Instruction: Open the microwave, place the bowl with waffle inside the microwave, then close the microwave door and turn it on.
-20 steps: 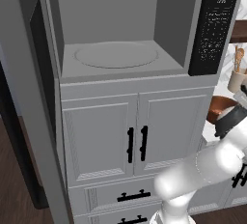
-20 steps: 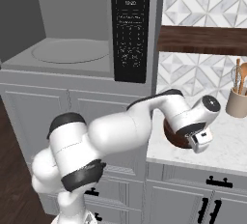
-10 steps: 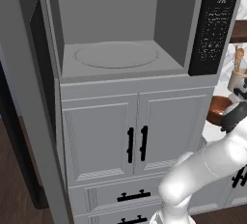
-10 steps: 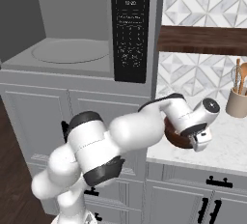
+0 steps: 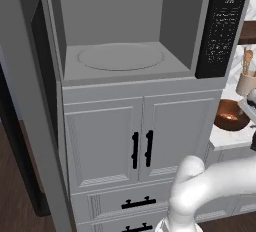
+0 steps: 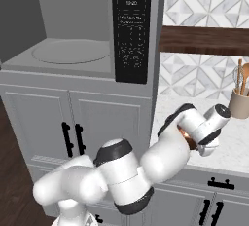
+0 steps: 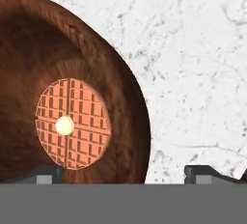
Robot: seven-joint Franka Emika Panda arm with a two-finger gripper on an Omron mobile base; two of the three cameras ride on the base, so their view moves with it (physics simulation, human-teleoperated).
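Bowl (image 7: 72, 92), reddish-brown, glossy, holding one waffle (image 7: 72, 123): stands on the marble counter (image 7: 193, 49) right of the open microwave (image 5: 125, 31), under the gripper (image 7: 128, 172) with jaws spread wide and empty; probably rigid, light, slippery; best taken at the rim.

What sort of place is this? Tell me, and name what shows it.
A rendered home kitchen, most likely: a built-in microwave above grey panelled cabinets, a marble counter with a utensil jar, and a bowl holding a waffle.
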